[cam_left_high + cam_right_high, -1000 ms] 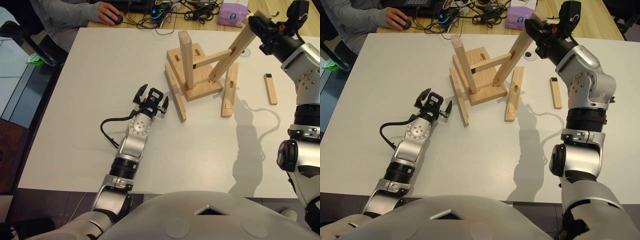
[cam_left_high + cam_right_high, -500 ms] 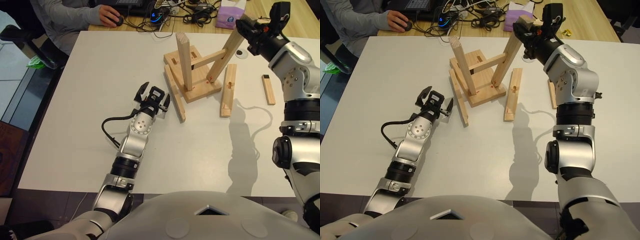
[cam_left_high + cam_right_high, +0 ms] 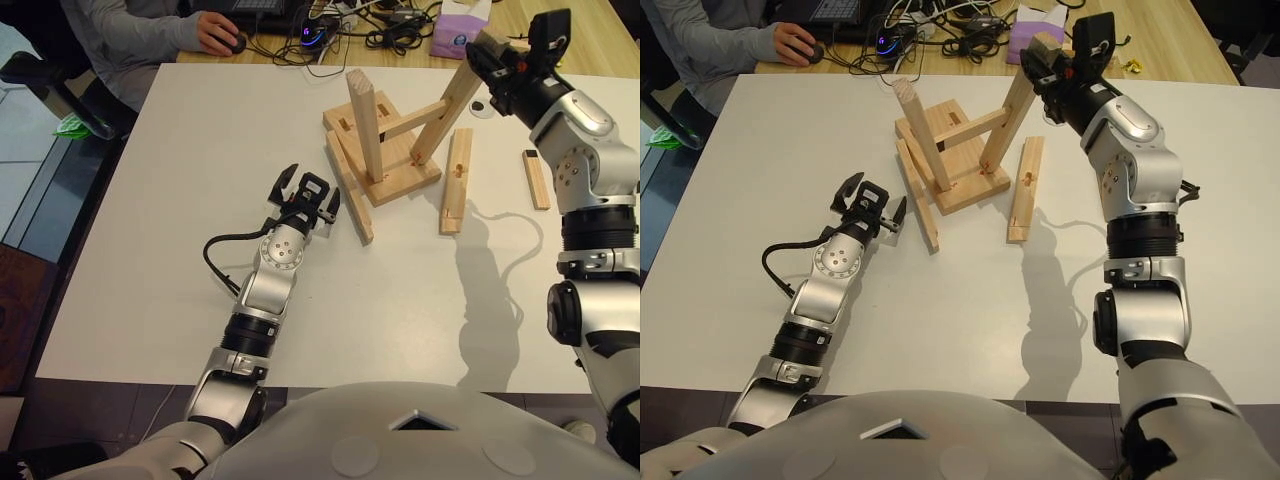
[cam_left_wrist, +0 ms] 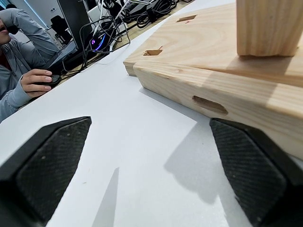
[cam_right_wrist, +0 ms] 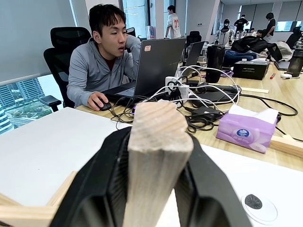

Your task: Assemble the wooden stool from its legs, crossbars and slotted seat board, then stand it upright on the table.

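Observation:
The slotted seat board (image 3: 398, 178) lies flat on the white table. Two legs stand in it: an upright one (image 3: 367, 122) and a tilted one (image 3: 449, 103), with a crossbar (image 3: 412, 119) between them. My right gripper (image 3: 489, 62) is shut on the top end of the tilted leg (image 5: 156, 156). A loose leg (image 3: 350, 196) lies against the board's near-left edge, another loose piece (image 3: 455, 180) lies right of the board, and a short crossbar (image 3: 536, 178) lies further right. My left gripper (image 3: 305, 205) rests open on the table just left of the loose leg (image 4: 222, 97), holding nothing.
Cables, a mouse under a person's hand (image 3: 221, 30) and a purple tissue box (image 3: 458, 26) sit on the wooden desk beyond the table's far edge. A small black disc (image 3: 481, 104) lies on the table near my right gripper. The near half of the table (image 3: 400, 300) is bare.
My right gripper has pulled the tilted leg's top leftward, and the seat board with its legs has shifted slightly left. The left arm has stayed put.

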